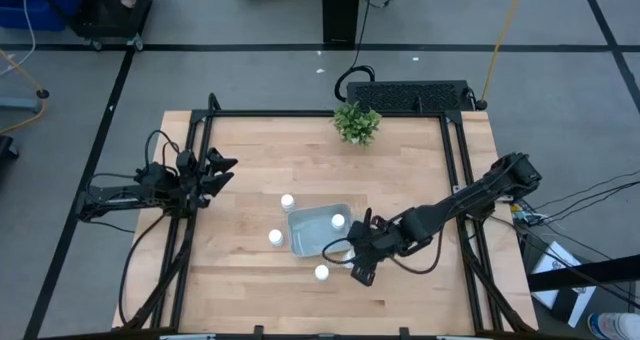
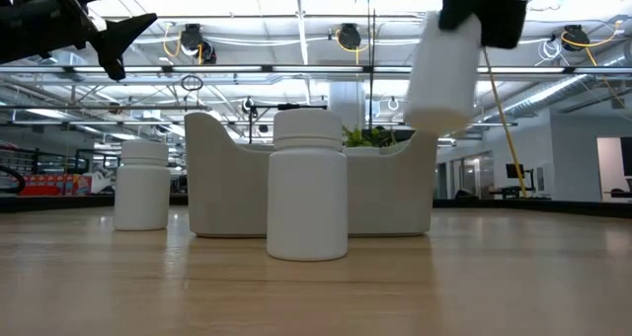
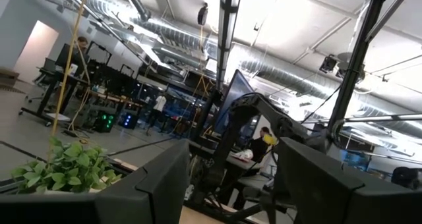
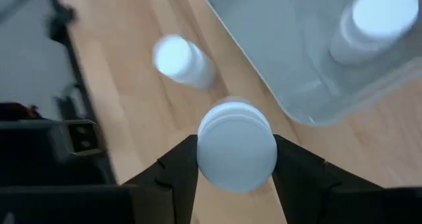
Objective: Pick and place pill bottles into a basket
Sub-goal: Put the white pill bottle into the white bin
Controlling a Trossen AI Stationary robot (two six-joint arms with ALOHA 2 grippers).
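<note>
The pale basket (image 1: 312, 232) sits mid-table with one white pill bottle (image 1: 338, 220) standing inside. Three more bottles stand on the wood: one at the basket's far left (image 1: 288, 202), one to its left (image 1: 275, 237) and one in front of it (image 1: 321, 272). My right gripper (image 1: 347, 252) is at the basket's near right corner, shut on a fifth bottle (image 4: 236, 145), which shows lifted in the low view (image 2: 442, 74). My left gripper (image 1: 226, 170) is open and empty, raised at the table's left side. My right gripper pinches the bottle between its two fingers (image 4: 181, 161), one on each side of its upper part just under the cap (image 4: 236, 135). The fingers come from above, pointing down. The bottle hangs nearly upright below them (image 2: 442, 74), lifted clear of the table and above the basket's rim.
A small green plant (image 1: 357, 123) stands at the table's far edge. Black frame rails run along the table's left and right sides (image 1: 462, 170). Bare wood lies near the front edge (image 1: 260, 300).
</note>
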